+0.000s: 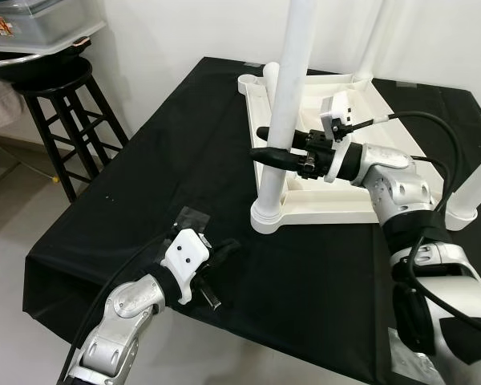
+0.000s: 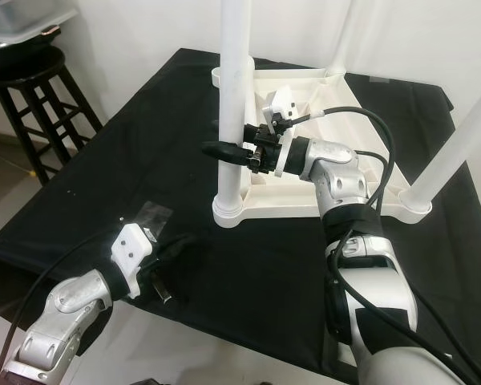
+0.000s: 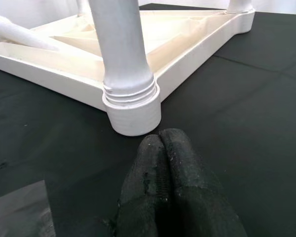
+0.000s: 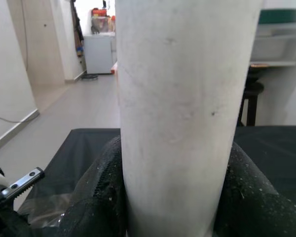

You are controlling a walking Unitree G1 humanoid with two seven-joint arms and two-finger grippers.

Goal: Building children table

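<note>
Left gripper [image 1: 216, 269]: fingers pressed together, empty, low over black tablecloth [image 1: 144, 160]. Black stool [image 1: 60, 104] by wall. Right gripper [image 1: 264, 144]: clamped around upright white leg [image 1: 287, 112] of upturned white table [image 1: 337, 200] on cloth

A low counter draped in matte black cloth [image 1: 144, 184] stands against a plain white wall [image 1: 168, 28]. Beside it, a black wooden stool [image 1: 60, 112] carries a clear plastic storage bin [image 1: 32, 24]. The pale grey tiled floor [image 1: 8, 216] is evenly lit.
</note>
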